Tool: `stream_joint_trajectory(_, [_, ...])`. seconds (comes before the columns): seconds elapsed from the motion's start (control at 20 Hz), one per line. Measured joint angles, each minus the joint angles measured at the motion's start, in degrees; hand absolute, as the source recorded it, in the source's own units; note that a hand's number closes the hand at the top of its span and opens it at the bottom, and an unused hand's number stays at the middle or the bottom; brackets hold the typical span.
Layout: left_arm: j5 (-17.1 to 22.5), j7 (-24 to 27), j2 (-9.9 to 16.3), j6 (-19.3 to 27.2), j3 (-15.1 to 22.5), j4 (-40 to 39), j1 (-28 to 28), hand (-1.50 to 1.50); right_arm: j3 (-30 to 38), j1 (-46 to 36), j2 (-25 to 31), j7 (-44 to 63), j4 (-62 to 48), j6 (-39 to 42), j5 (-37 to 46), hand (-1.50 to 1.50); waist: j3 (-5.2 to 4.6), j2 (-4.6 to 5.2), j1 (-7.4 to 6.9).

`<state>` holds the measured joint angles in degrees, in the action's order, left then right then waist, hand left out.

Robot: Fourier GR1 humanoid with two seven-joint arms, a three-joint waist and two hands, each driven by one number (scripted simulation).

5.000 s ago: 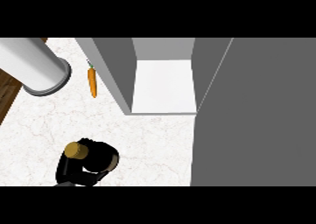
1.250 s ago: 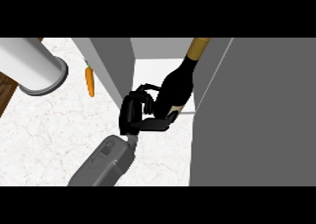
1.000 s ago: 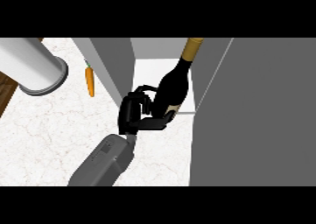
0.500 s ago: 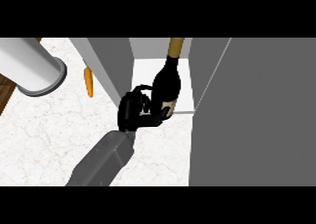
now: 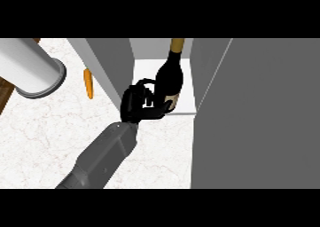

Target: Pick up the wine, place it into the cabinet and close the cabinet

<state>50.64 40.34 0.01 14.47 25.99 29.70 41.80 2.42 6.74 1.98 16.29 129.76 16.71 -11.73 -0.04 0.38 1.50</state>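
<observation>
The left hand (image 5: 140,103) grips the dark wine bottle (image 5: 170,80) (gold-capped neck pointing away) at the open cabinet's (image 5: 208,84) white shelf edge.

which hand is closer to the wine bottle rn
Left. The left hand is curled round the wine bottle at the cabinet opening; the right hand is not in view.

Dark wine bottle (image 5: 170,77) upright inside cabinet (image 5: 254,111)
</observation>
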Motion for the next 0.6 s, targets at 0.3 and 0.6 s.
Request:
stream_joint_trajectory(0.3, [2.16,-0.52,0.0,-1.13,-0.77,-4.03,3.87,1.5,0.73,-1.77,0.67,2.2,0.41,-0.66,-1.3,-1.5,-0.01,0.17,0.14])
stream_joint_trajectory(0.6, [4.04,-2.15,-0.02,-0.55,-1.51,-7.85,8.0,1.5,0.51,-1.87,0.65,1.6,0.35,-0.36,-0.9,-1.5,-0.01,0.32,0.39])
